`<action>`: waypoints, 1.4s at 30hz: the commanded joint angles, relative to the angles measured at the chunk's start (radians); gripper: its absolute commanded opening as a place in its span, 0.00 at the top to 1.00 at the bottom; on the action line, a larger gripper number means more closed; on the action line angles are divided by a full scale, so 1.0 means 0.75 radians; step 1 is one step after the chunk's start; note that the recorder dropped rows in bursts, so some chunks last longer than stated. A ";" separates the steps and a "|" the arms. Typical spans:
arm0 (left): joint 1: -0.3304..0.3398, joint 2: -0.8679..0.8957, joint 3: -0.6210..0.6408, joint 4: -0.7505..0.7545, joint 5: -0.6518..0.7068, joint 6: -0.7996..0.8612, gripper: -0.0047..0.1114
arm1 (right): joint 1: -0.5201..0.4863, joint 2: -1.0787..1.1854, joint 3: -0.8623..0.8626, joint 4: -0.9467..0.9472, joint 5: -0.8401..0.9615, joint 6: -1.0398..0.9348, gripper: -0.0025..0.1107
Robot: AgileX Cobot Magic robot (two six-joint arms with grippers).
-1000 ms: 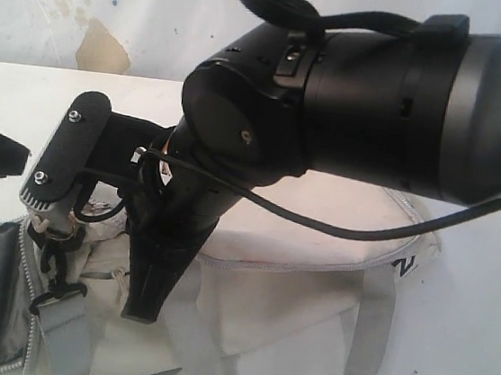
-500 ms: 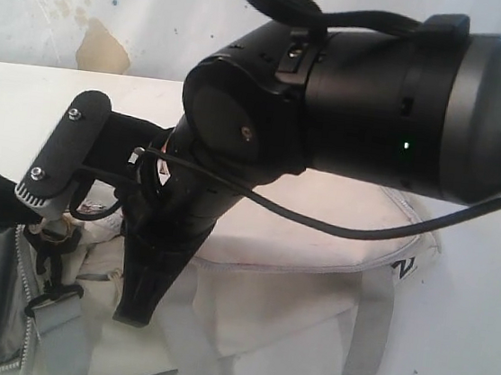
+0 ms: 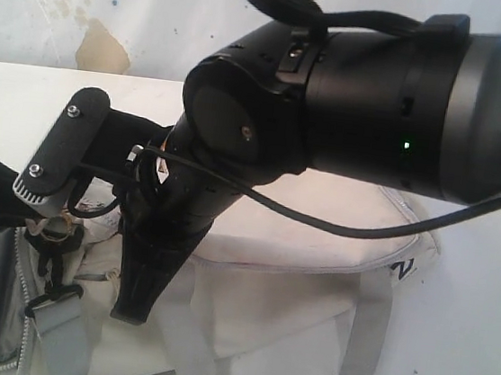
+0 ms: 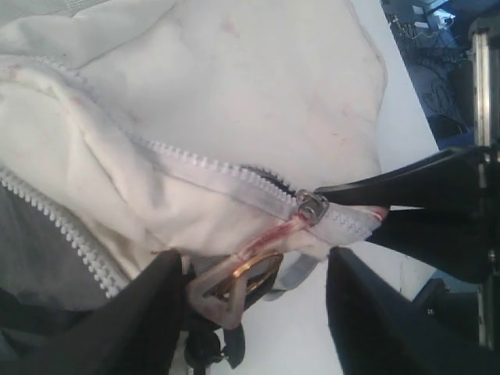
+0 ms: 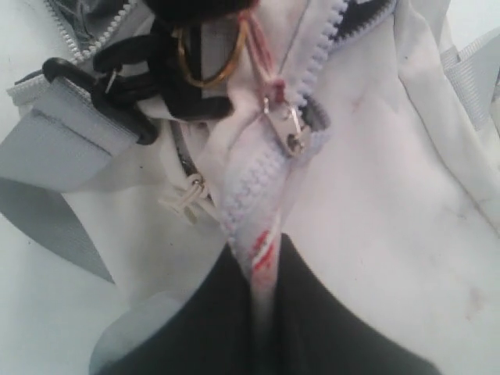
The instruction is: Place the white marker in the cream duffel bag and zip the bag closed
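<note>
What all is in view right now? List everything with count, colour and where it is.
cream duffel bag: one, cream, mid-scene, mouth partly unzipped
zipper tape: one, pale grey, along the bag's mouth
zipper slider: one, grey metal, near the tape's end
ring: one, brass, beside the slider
buckle: one, black, on a grey strap
table: one, white, under the bag
white marker: none in view
left end effector: one, black, open by the ring
right end effector: one, black, shut on the zipper tape's end

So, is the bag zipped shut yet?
No, the zipper slider sits near the end of the cream duffel bag that the right gripper pinches, and the teeth beyond it lie parted.
</note>
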 commanded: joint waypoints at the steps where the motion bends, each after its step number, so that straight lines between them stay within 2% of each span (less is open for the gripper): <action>1: -0.006 0.002 0.002 -0.033 0.010 0.054 0.46 | -0.003 -0.015 0.004 0.018 -0.037 0.001 0.97; 5: -0.026 0.002 0.002 -0.033 0.048 0.053 0.46 | -0.003 -0.015 0.004 0.018 -0.039 0.001 0.97; 8: -0.130 0.003 0.002 0.009 0.021 0.060 0.46 | -0.003 -0.015 0.004 0.018 -0.040 0.001 0.97; 10: -0.158 0.003 0.002 0.033 -0.066 0.033 0.46 | -0.003 -0.015 0.004 0.018 -0.040 0.001 0.97; 13: -0.161 0.003 0.002 0.039 -0.175 -0.127 0.46 | -0.003 -0.015 0.004 0.018 -0.043 0.001 0.97; 21: -0.161 0.056 0.002 0.039 -0.055 -0.111 0.48 | -0.003 -0.015 0.004 0.018 -0.052 0.001 0.97; 26: -0.164 0.079 0.002 -0.070 0.051 0.025 0.53 | -0.003 -0.015 0.004 0.018 -0.061 0.001 0.97; 32: -0.164 0.079 0.002 -0.110 0.098 0.131 0.53 | -0.003 -0.015 0.004 0.018 -0.061 0.001 0.97; 36: -0.164 0.089 0.002 -0.032 -0.085 0.121 0.53 | -0.003 -0.015 0.004 0.018 -0.064 0.001 0.97; 42: -0.164 0.159 0.002 -0.111 -0.030 0.273 0.54 | -0.003 -0.015 0.004 0.018 -0.077 0.001 0.97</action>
